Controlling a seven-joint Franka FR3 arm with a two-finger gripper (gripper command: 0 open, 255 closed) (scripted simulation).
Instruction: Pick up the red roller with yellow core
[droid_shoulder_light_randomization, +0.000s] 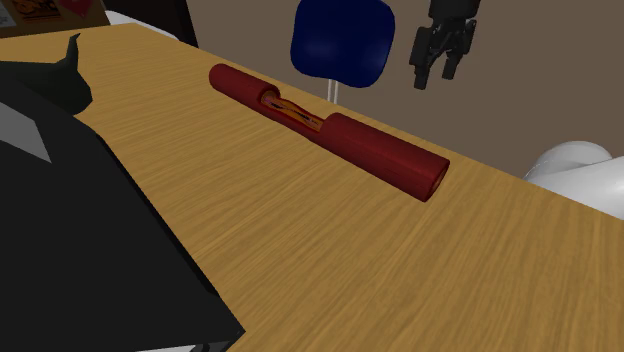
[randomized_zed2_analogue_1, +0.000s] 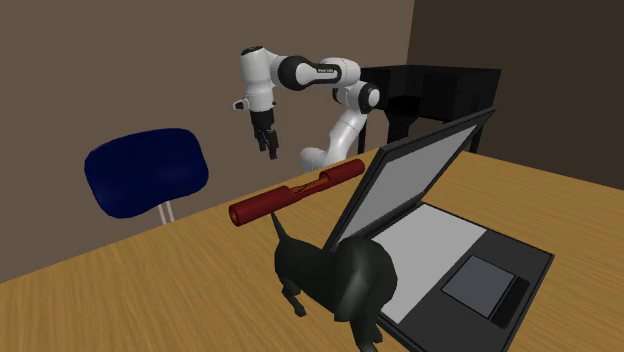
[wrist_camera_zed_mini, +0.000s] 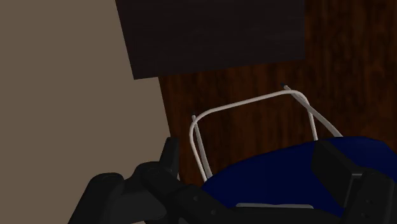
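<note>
The red roller lies flat on the wooden bench. It sits close to the edge that borders the blue chair and runs roughly along that edge. It is dark red, with two thick ends and a narrower middle where a yellow-orange core shows. Nothing touches it. The gripper hangs in the air above bench height, well apart from the roller, pointing downward. In the wrist view its black fingers are spread, with nothing between them, and beneath them are the chair's blue seat, its white tube frame and a dark wood floor. Farther in from that edge a black dog figurine stands on the bench just beside an open laptop. In the second exterior view the figurine stands near the roller's nearer end without touching it. Dark furniture stands behind the arm, against a brown wall.
</note>
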